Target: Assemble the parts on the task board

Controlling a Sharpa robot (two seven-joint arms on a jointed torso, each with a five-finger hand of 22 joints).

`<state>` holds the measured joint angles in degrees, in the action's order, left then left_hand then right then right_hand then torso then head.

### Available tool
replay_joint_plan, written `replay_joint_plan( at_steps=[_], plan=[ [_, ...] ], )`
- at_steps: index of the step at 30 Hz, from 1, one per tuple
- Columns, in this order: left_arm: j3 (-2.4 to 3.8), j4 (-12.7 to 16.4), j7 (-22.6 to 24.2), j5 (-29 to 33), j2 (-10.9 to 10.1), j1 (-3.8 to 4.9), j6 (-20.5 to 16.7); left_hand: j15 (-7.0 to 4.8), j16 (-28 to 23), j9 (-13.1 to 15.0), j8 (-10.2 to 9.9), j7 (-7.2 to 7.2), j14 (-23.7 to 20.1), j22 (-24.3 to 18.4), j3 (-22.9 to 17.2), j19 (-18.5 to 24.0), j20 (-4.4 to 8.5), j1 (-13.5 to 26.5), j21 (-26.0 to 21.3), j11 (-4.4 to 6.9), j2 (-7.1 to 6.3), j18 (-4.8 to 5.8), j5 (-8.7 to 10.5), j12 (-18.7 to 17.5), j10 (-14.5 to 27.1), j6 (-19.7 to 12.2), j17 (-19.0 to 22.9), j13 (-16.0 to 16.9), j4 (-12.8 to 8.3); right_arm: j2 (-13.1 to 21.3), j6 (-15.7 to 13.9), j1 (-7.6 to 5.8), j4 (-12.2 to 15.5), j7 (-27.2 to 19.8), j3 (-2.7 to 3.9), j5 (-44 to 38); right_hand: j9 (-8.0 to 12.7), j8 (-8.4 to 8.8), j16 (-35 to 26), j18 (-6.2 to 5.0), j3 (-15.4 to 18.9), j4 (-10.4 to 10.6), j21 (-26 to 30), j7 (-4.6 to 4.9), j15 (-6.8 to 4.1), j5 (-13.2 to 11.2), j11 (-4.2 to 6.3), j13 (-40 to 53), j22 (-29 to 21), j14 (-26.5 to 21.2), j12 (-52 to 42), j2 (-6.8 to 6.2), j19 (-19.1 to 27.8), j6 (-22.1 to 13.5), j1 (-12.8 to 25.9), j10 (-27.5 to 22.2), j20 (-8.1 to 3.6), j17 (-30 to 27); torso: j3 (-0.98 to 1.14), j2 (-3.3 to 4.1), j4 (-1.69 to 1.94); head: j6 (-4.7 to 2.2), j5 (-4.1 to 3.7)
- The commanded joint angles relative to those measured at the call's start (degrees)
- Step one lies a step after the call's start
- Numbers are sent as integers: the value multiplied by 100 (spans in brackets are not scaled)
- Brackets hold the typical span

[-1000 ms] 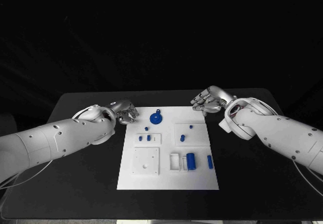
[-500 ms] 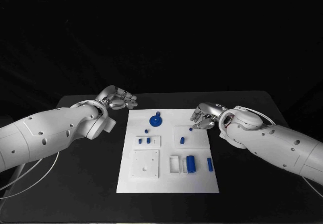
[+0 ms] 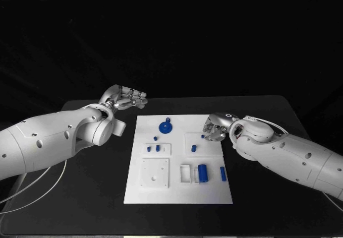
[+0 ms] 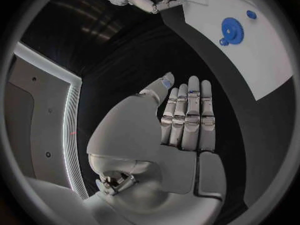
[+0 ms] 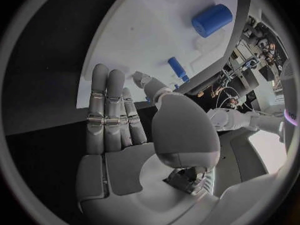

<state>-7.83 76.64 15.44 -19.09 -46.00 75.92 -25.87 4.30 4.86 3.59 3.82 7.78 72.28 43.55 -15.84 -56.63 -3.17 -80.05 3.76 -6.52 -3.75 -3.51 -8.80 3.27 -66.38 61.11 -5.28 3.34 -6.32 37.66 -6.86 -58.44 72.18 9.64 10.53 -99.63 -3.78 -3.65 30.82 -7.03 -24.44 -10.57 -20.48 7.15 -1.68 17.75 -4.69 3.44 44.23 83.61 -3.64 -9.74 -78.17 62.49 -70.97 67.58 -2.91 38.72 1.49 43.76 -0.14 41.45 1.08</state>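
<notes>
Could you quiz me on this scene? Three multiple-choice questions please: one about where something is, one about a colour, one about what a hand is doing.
1. Where does the gear lie?
A. on the far part of the task board
B. on the bare black table
C. in the left hand

2. What colour are the small parts?
A. red
B. blue
C. green

3. What is the left hand holding?
A. the gear
B. a cylinder
C. nothing

Answers:
1 A: the head view shows the gear on the white board's far end.
2 B: every small piece on the board is blue.
3 C: the left wrist view shows its fingers straight and empty.
</notes>
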Motion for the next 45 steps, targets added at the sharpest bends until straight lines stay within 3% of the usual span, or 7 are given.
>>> replay_joint_plan(
  at_steps=[1, 8, 22, 27, 29, 35, 45],
  plan=[
    [7, 22, 210, 236, -7, 18, -91, -10, -32, 2, 0, 6, 42, -51, 39, -54, 9, 29, 14, 0, 24, 67, -6, 15, 33, 14, -16, -4, -21, -19, 165, 11, 39, 54, -13, -143, 3, 8, 51, -94, -67, 9, 32, -10, -16, -11, 23, -4, 36, -46, 27, -47, -43, 42, 11, 55, 5, 13, 11, 4, -4, 13, 5],
    [8, 15, 209, 244, -10, 25, -87, -17, -24, 2, 0, 5, 57, -110, 51, -75, 18, 29, 20, 2, 31, 72, -5, 16, 32, 18, -34, -3, -28, -64, 147, 20, 45, 24, -85, -118, 3, 7, 101, -95, -249, -29, 5, -22, -30, -66, 42, -4, 172, -75, 27, -23, -13, 98, 2, 131, -12, 25, 9, 4, 0, 33, 26],
    [9, 9, 171, 245, 0, 35, -46, -20, -17, 2, 0, 4, 64, -128, 59, -82, 22, 30, 22, 0, 36, 75, 1, 14, 42, 19, -43, -4, -30, -159, -5, 27, 52, 45, -176, -138, -1, 2, 221, -71, -873, -96, -235, -83, -107, -476, 163, 6, 660, -20, 22, 87, 59, 318, -37, 555, -95, 106, 5, 0, -3, 60, 27],
    [9, 8, 158, 245, 4, 38, -40, -20, -17, 2, 0, 4, 64, -128, 59, -82, 22, 30, 22, 0, 36, 75, 1, 14, 42, 19, -43, -4, -30, -195, 14, 28, 24, 71, -244, -192, -12, -12, 256, -48, -879, -95, -259, -143, -139, -606, 228, 10, 725, 13, 19, 195, 28, 554, -97, 736, -117, 128, 5, -2, -3, 71, 29],
    [9, 8, 152, 245, 3, 39, -37, -23, -12, 2, -1, 6, 68, -136, 63, -88, 24, 27, 24, -1, 39, 76, 0, 15, 46, 15, -48, -3, -32, -208, 9, 30, 15, 93, -270, -229, -12, -8, 273, -27, -906, -117, -281, -168, -157, -769, 258, 12, 756, 33, 20, 259, -4, 662, -145, 827, -137, 138, 6, -3, -5, 74, 29],
    [9, 0, 135, 245, 3, 41, -32, -23, -12, 2, -1, 6, 68, -136, 63, -88, 24, 27, 24, -1, 39, 76, 0, 15, 46, 15, -48, -3, -32, -230, -83, 36, -1, 201, -308, -359, -10, -4, 378, 18, -998, -165, -346, -218, -187, -878, 314, 16, 864, 68, 18, 331, -74, 866, -148, 999, -181, 206, 6, -5, -7, 77, 33],
    [9, -26, 108, 245, 12, 44, -46, -21, -11, 2, -1, 8, 62, -150, 72, -91, 27, 19, 25, -8, 39, 77, -2, 13, 68, 10, -55, -4, -42, -254, -129, 38, -36, 350, -327, -537, -9, 0, 616, 49, -1036, -226, -417, -267, -223, -831, 365, 18, 1075, 29, 19, 339, -111, 1049, -64, 1144, -223, 336, 6, -6, -6, 73, 27]
  ],
)
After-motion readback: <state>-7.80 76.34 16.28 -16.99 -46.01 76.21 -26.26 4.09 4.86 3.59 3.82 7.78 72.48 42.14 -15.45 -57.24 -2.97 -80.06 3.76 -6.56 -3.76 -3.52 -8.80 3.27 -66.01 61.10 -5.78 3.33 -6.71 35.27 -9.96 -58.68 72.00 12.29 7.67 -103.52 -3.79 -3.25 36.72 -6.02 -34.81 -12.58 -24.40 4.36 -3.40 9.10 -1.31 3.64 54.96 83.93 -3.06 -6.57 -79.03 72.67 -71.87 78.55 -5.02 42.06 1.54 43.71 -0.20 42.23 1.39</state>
